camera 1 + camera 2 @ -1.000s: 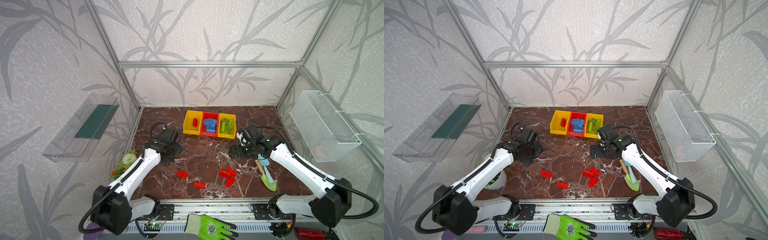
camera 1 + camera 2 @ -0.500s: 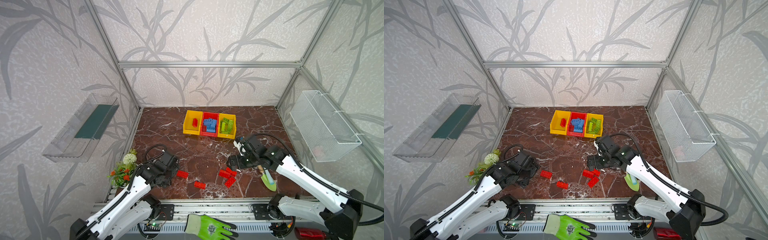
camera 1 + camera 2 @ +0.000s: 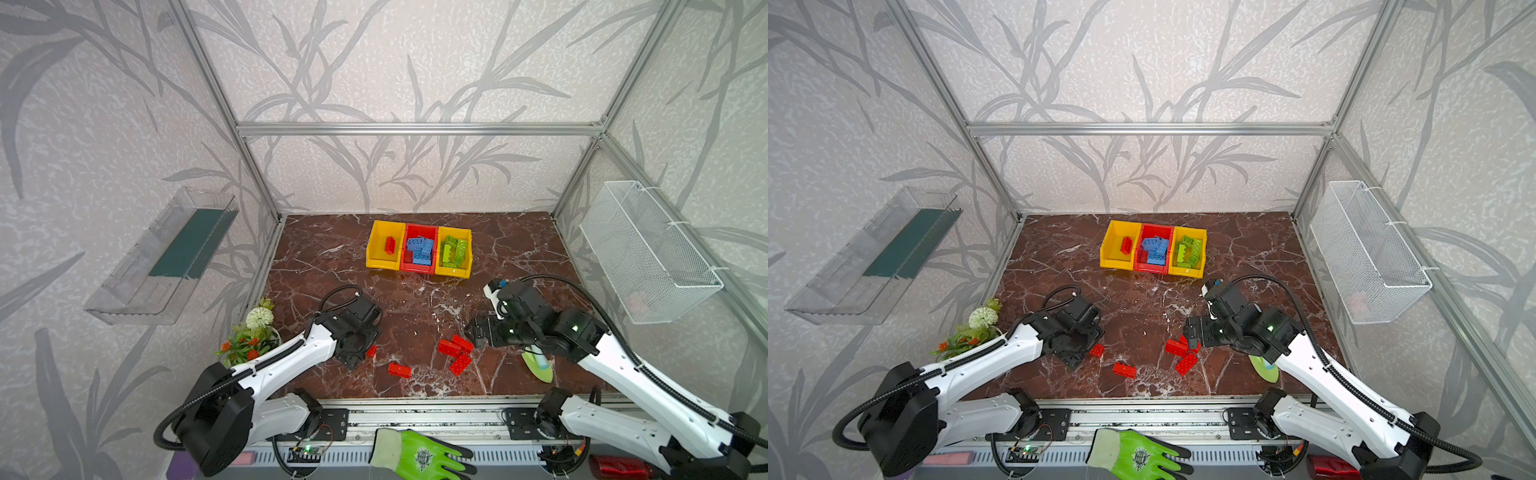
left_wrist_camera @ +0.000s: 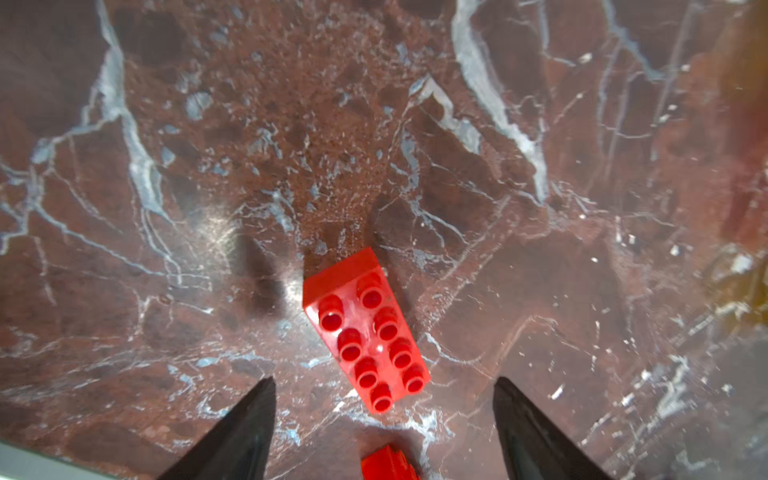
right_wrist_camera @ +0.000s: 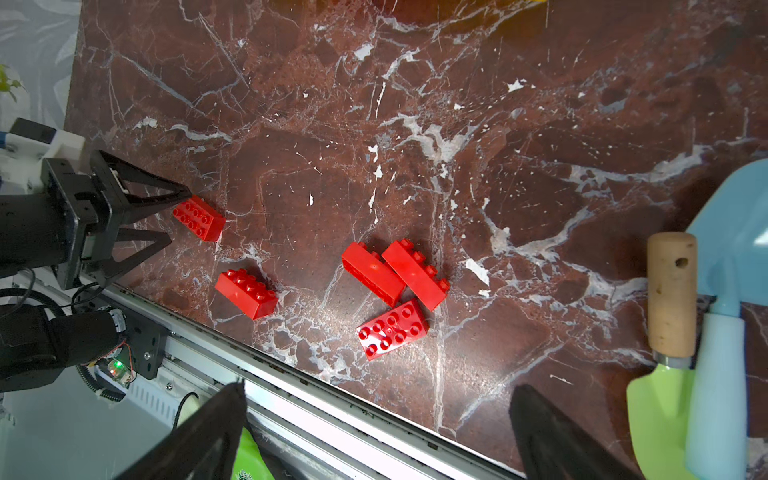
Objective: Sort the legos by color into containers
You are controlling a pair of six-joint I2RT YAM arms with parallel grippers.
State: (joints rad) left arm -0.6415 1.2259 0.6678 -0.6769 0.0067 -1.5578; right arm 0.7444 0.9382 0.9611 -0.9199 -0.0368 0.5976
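Several red legos lie loose near the table's front. One red brick (image 4: 365, 328) (image 3: 371, 351) lies studs up just ahead of my left gripper (image 4: 384, 380) (image 3: 360, 347), whose fingers (image 4: 249, 428) stand open and apart from it. A pile of three red bricks (image 5: 395, 278) (image 3: 455, 349) lies below my right gripper (image 5: 379, 386) (image 3: 478, 332), which hangs open and empty. Another red brick (image 5: 245, 293) (image 3: 1124, 369) sits between the arms. At the back, the containers: a yellow bin (image 3: 376, 262) with one red brick, a red bin (image 3: 417, 270) with blue bricks, a yellow bin (image 3: 455, 272) with green bricks.
A green trowel (image 5: 660, 395) with a wooden handle lies beside a light blue scoop (image 5: 723, 291) under the right arm. A flower pot (image 3: 251, 332) stands at the front left. A wire basket (image 3: 648, 253), a clear tray (image 3: 166, 253) and a green glove (image 3: 415, 455) sit off the table.
My left gripper came toward me and right to the lone red brick, its jaws a little narrower. My right gripper moved toward me to the red pile. No brick moved.
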